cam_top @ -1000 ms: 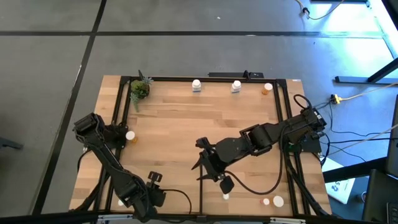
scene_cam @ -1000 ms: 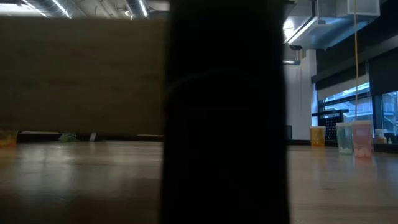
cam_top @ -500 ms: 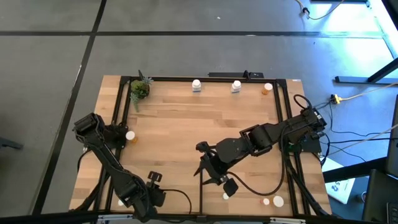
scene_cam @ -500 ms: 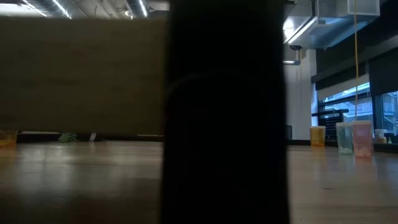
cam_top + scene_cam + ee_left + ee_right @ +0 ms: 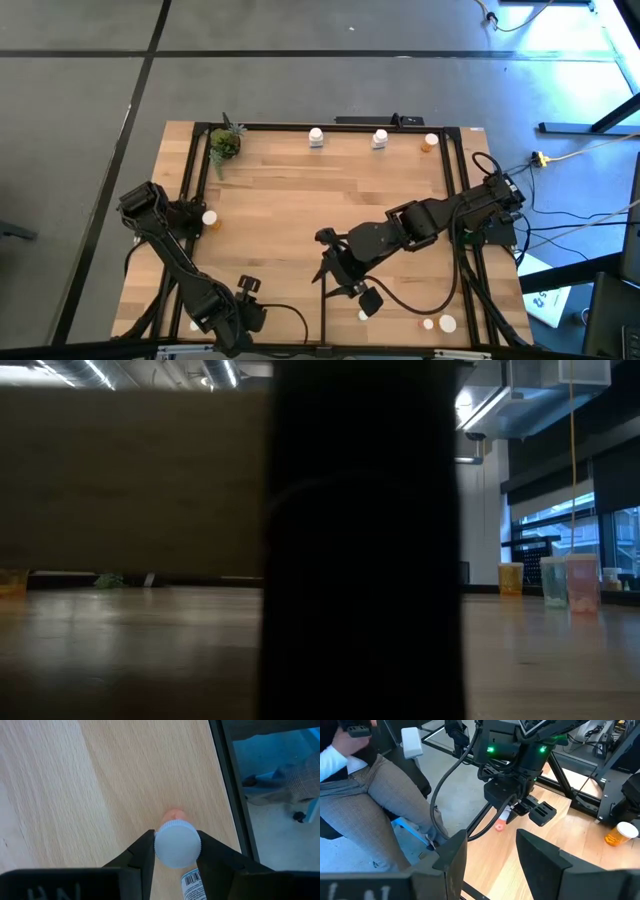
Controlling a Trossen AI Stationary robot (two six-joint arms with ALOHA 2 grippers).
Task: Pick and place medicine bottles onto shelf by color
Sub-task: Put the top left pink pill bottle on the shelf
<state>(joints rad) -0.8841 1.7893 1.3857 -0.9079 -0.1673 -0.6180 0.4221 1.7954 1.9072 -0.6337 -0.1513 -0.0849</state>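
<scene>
A: Since a second ago the right gripper (image 5: pixel 322 271) edged toward the near edge, jaws apart, empty.

B: Left gripper (image 5: pixel 176 851) clamps a pink white-capped bottle (image 5: pixel 177 844) near the front-left corner. Three bottles line the shelf's (image 5: pixel 330 190) far edge; others wait.

Seen from straight overhead, the high camera takes in the whole desk (image 5: pixel 300 200), both arms and the grey floor around it. The low camera sits at desk-top level facing the room's windows, its centre blocked by a close dark upright (image 5: pixel 365 540). The left wrist camera looks down at close range on a white-capped bottle (image 5: pixel 177 844) between its pincer (image 5: pixel 176 851) fingers; the right wrist camera, past its own pincer (image 5: pixel 490 855), faces that same bottle (image 5: pixel 500 824) and a seated person (image 5: pixel 365 785) beyond the desk's edge.
</scene>
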